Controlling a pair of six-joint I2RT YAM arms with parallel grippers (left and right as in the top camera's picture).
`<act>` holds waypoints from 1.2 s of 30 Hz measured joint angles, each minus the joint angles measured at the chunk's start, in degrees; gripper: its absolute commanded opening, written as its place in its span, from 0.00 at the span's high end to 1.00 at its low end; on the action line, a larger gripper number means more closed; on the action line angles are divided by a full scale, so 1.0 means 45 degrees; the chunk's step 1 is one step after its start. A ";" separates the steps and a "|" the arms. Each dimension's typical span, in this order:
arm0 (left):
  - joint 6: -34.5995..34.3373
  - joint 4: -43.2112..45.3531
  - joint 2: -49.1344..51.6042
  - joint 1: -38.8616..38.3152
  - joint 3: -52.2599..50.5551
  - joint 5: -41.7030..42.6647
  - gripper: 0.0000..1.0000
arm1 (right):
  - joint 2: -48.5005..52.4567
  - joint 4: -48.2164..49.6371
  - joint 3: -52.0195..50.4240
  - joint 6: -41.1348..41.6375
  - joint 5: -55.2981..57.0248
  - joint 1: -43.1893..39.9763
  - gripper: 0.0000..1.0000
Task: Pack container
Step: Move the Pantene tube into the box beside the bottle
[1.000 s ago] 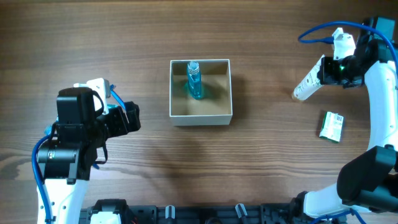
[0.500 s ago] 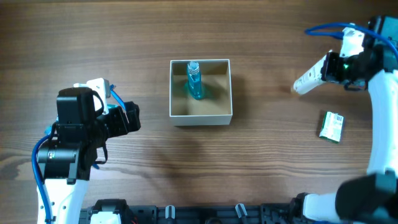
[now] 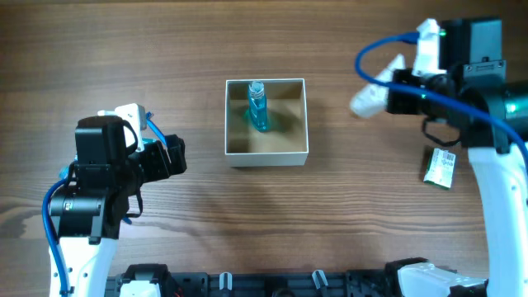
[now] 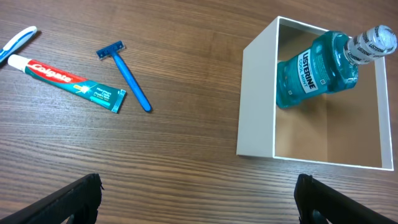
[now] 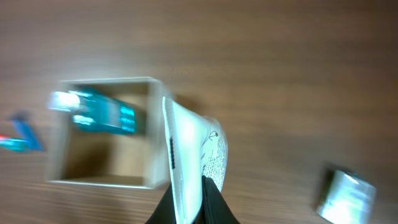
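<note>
Nearest, the left gripper point(image 3: 175, 155) hangs with jaws spread wide and empty, left of the container point(image 3: 266, 158). This square open-topped container with thin white walls and a tan cardboard floor sits mid-table and holds only a blue mouthwash bottle point(image 3: 259, 111), tilted with its cap at the far wall. Farther right, the right gripper point(image 3: 400, 92) is clenched on a white tube point(image 3: 369, 98), which has moved left toward the container since half a second ago, while container, bottle and left arm stay put.
</note>
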 measured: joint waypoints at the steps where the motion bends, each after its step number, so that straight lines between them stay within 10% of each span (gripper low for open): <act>1: -0.0005 -0.0005 0.0000 0.0000 0.0000 0.0000 0.00 | 0.0000 0.0010 0.0452 0.0452 0.0029 0.0588 0.96; 36: 0.0000 0.0000 0.0005 0.0000 0.0000 0.0000 0.00 | 0.6766 0.2409 0.1409 0.2254 0.0869 0.3298 0.96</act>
